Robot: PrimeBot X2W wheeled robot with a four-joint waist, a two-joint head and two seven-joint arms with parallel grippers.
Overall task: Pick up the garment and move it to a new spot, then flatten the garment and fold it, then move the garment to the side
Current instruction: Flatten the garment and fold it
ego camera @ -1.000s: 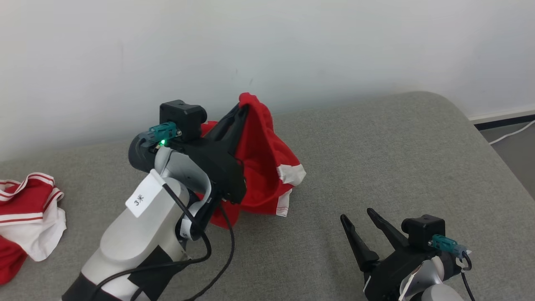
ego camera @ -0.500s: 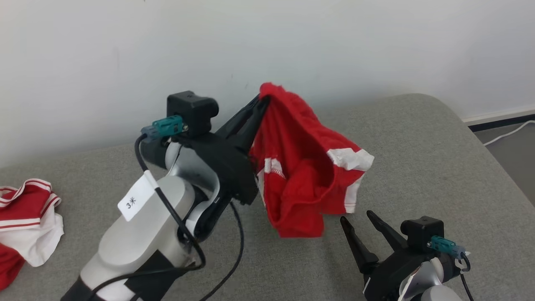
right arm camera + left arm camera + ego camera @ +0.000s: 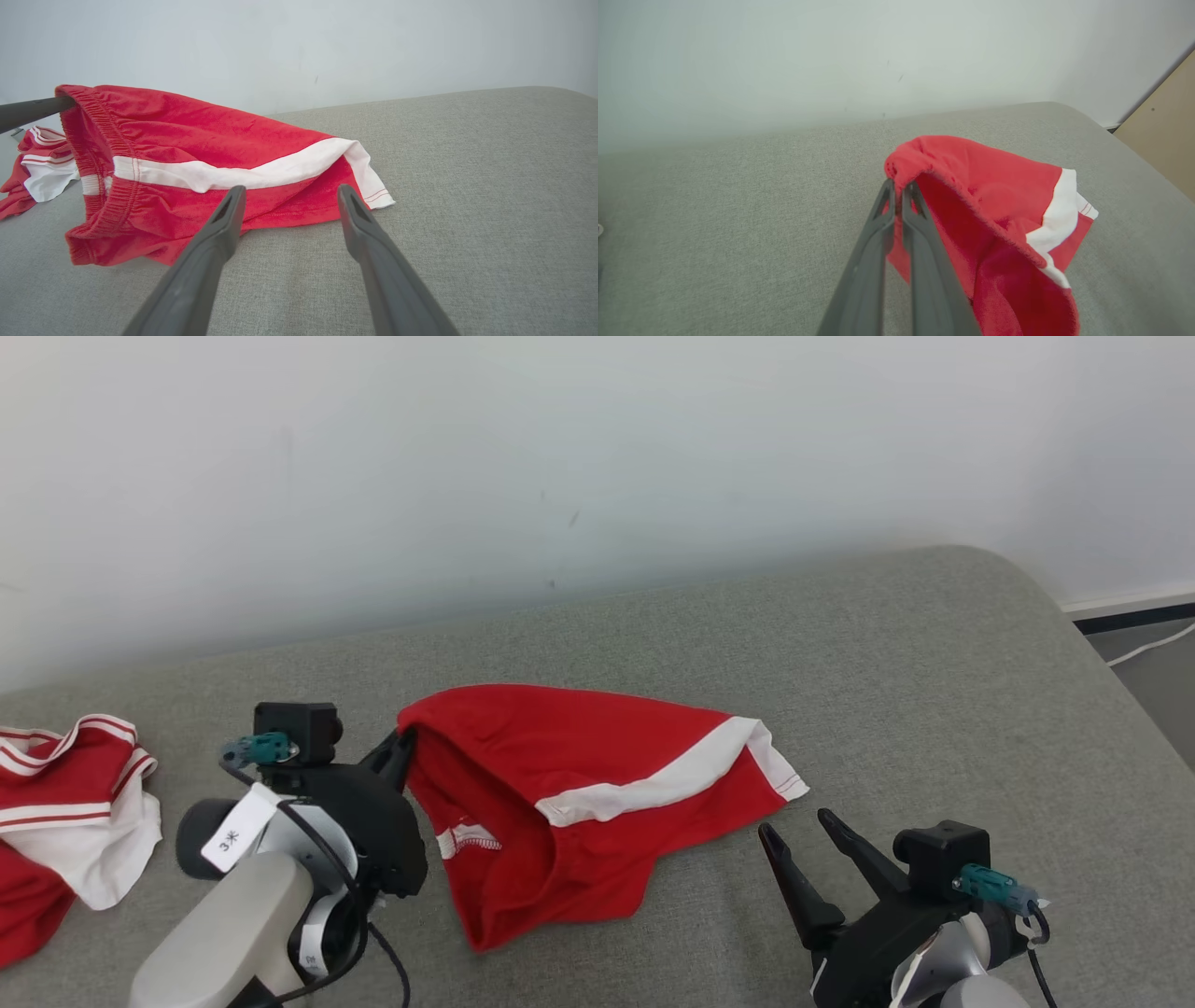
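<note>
The left jaws are pinching shut on the waistband of the red shorts. Their two fingers are lying almost together in the left wrist view, with the elastic edge bunching at the tips. In the head view the left arm is reaching up from the lower left of the frame. The shorts are spreading to its right across the middle of the grey couch, most of the cloth resting on the fabric while the held corner is standing a little raised. A white stripe is running diagonally across the top layer toward the leg hem at centre right. The right jaws are standing wide apart, holding nothing. Their fingers are pointing up from the lower right of the head view, near the hem but not touching it. In the right wrist view those fingers are framing the near edge of the shorts, and a left finger is coming in from the upper left edge to the waistband. A second red-and-white garment is lying crumpled at the far left edge, well apart from the shorts. A pale wall is rising behind the couch.
</note>
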